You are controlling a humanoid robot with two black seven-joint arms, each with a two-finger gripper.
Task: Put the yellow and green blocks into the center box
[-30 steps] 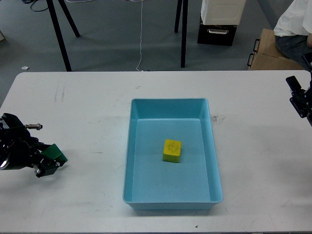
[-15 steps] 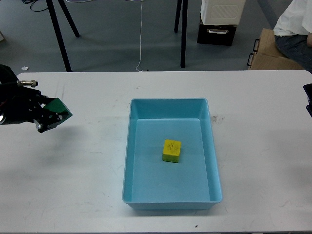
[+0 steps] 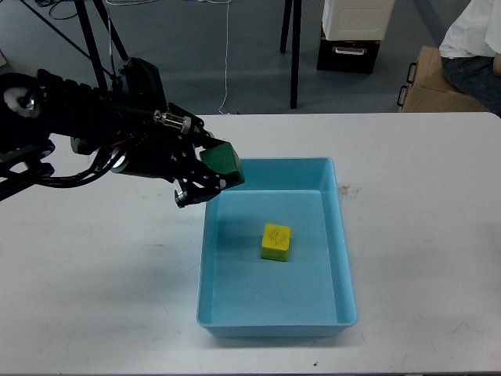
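On the white table sits the light-blue rectangular plastic box, the small yellow cube block resting on its floor. The black left gripper is clamped on the small dark-green cube block above the box's far-left corner — probably light, rigid, best pinched across flat opposite faces. The right gripper is out of view.

A long white table with faint scuff marks carries a light blue rectangular box near its middle, the long sides running away from the near edge
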